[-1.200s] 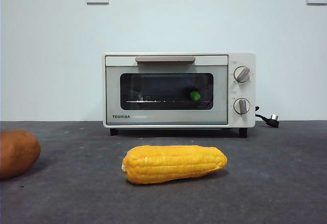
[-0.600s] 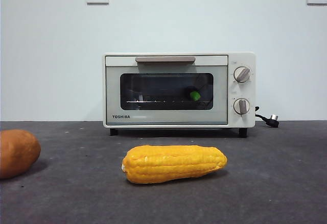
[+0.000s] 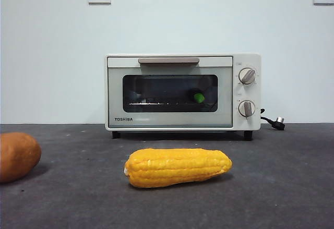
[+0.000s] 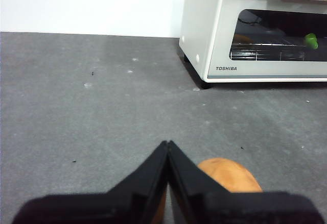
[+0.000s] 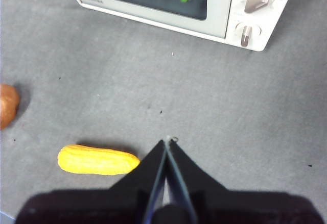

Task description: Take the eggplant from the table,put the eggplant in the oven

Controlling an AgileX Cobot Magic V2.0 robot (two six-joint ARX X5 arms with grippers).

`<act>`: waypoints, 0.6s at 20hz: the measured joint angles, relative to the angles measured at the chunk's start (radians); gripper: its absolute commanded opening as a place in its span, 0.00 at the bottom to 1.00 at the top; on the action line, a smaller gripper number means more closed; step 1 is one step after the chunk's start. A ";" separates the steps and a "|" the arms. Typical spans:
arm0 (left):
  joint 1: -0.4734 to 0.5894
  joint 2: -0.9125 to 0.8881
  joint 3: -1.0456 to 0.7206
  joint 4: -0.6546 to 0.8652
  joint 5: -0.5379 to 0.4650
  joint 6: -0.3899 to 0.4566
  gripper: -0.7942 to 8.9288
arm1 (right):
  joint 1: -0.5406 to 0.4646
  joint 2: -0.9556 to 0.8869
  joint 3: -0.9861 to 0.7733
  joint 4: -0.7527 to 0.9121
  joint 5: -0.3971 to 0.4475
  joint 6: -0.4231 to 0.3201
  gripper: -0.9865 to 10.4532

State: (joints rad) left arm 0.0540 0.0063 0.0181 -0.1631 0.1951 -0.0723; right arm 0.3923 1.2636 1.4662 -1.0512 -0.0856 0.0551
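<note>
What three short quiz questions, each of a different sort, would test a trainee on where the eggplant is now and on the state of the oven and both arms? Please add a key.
1. True or false: the door of the TOSHIBA toaster oven is shut.
2. Where is the eggplant? A) on the table B) inside the oven, its green stem end showing through the glass C) held by the right gripper
3. Fill in: the fingers of the left gripper are ____.

Key: 1 true; 2 B; 3 shut
</note>
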 measured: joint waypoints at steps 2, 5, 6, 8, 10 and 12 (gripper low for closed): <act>0.000 0.002 0.000 0.000 -0.002 0.000 0.08 | 0.000 0.000 0.000 0.000 0.000 0.000 0.09; 0.000 0.008 0.000 0.000 -0.002 0.000 0.08 | 0.000 0.000 0.000 0.000 0.000 0.000 0.09; 0.000 0.008 0.000 0.000 -0.002 0.000 0.08 | 0.000 0.000 0.000 0.000 0.000 0.000 0.09; 0.000 0.010 0.000 0.000 -0.002 0.000 0.08 | 0.000 0.000 0.000 0.000 0.000 0.000 0.09; 0.000 0.010 0.000 0.000 -0.002 0.000 0.08 | 0.000 0.000 0.000 0.000 0.000 0.000 0.09; 0.000 0.010 0.000 0.000 -0.002 0.000 0.08 | 0.000 0.000 0.000 0.000 0.000 0.000 0.09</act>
State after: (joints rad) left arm 0.0540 0.0158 0.0181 -0.1627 0.1932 -0.0723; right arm 0.3923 1.2636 1.4662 -1.0515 -0.0853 0.0555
